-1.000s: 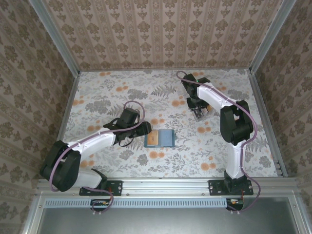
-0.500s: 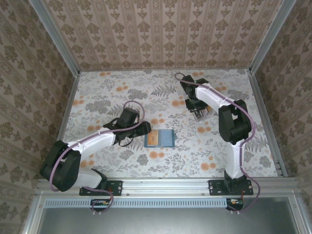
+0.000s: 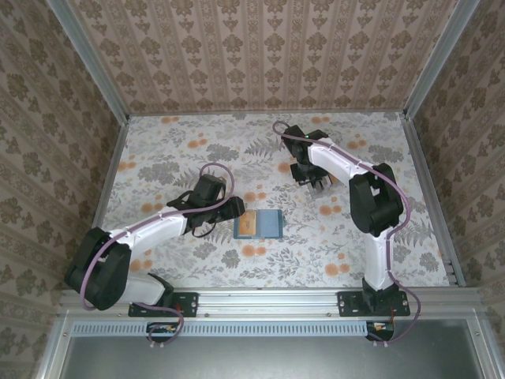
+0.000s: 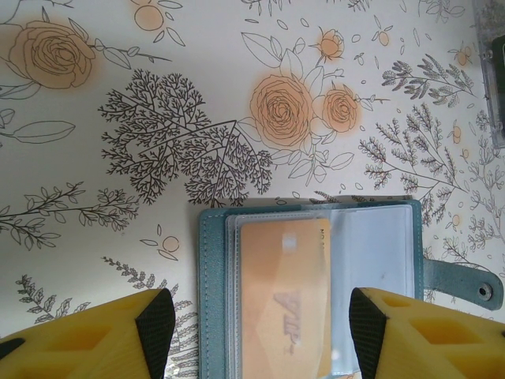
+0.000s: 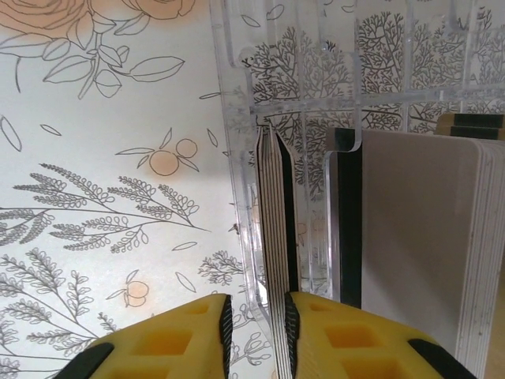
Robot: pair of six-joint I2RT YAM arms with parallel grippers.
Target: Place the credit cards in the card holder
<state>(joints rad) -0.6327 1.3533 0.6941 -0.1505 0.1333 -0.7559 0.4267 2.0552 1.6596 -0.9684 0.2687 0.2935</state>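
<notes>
Credit cards (image 5: 272, 237) stand on edge in a clear plastic rack (image 5: 237, 95) toward the far right of the flowered table (image 3: 173, 158). They are well apart from the card holder (image 3: 260, 224), which lies open and flat near the middle. One tan-yellow card (image 4: 284, 292) already sits in a clear pocket of it.

My right gripper (image 5: 256, 304) has shifted a little over the rack in the last second. Its jaws have drawn in until they stand close on either side of the thin, dark-edged cards in the rack's left slot. A rack wall lies in that gap too, so I cannot tell whether I am pinching a card yet. A pale card (image 5: 418, 237) stands in the next slot.

My left gripper (image 4: 260, 335) has not moved. It hangs released over the card holder, one finger on each side. I judge that the next card is about to be lifted out.
</notes>
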